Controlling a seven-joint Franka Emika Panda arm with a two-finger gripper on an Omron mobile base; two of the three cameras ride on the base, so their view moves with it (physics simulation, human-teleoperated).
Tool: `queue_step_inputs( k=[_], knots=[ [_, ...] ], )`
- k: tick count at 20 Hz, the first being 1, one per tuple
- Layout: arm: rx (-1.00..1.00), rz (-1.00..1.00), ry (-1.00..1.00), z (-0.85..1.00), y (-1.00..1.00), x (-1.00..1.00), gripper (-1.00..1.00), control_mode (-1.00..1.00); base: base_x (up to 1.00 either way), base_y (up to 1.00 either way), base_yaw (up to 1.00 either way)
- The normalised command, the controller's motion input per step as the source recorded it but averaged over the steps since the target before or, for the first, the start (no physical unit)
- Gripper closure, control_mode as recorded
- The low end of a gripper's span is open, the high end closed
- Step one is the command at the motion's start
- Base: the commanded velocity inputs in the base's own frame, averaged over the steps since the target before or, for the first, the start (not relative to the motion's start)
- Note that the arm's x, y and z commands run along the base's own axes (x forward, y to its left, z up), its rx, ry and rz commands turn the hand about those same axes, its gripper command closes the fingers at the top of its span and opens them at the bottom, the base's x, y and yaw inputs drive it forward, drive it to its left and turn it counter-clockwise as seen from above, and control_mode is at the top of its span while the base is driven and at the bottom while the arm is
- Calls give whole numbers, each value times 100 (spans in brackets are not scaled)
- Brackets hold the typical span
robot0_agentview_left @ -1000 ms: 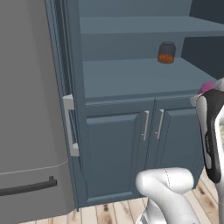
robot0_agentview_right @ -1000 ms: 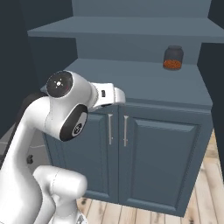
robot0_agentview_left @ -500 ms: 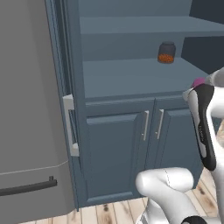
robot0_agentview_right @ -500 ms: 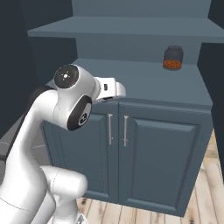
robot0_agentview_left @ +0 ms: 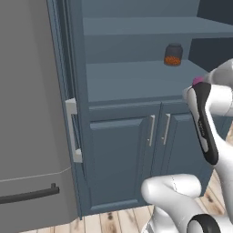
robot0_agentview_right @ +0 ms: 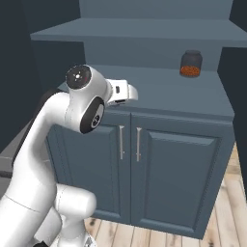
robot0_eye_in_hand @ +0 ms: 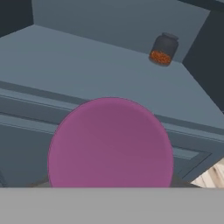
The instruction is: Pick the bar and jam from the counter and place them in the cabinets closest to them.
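The claw's fingertips were hidden — the jam (robot0_eye_in_hand: 110,142), a broad magenta disc, blocked the hand view's lower middle, cut off by the claw's grey body along the bottom. In the left base view only a pink sliver of it (robot0_agentview_left: 198,81) peeked over the white wrist. The claw (robot0_agentview_right: 126,92) appeared clenched on the jam, raised before the cabinet shelf's (robot0_agentview_right: 159,91) front edge. A dark jar (robot0_agentview_right: 191,63) stood at the shelf's back right corner — well apart.

Grey fridge (robot0_agentview_left: 32,113) stands left, dark bar handle (robot0_agentview_left: 27,195) low on its front, pale handle (robot0_agentview_left: 73,129) at its edge. Wood plank floor (robot0_agentview_right: 226,202) below, light brown. Dark recess (robot0_agentview_right: 19,62) at far left. Even, flat light.
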Motion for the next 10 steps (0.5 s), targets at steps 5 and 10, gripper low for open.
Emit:
queue_step_inputs(
  k=[5,10],
  knots=[
    [0,0,0,0,5,26,100,-100,0,0,0],
    [0,0,0,0,0,1,100,-100,0,0,0]
  ],
)
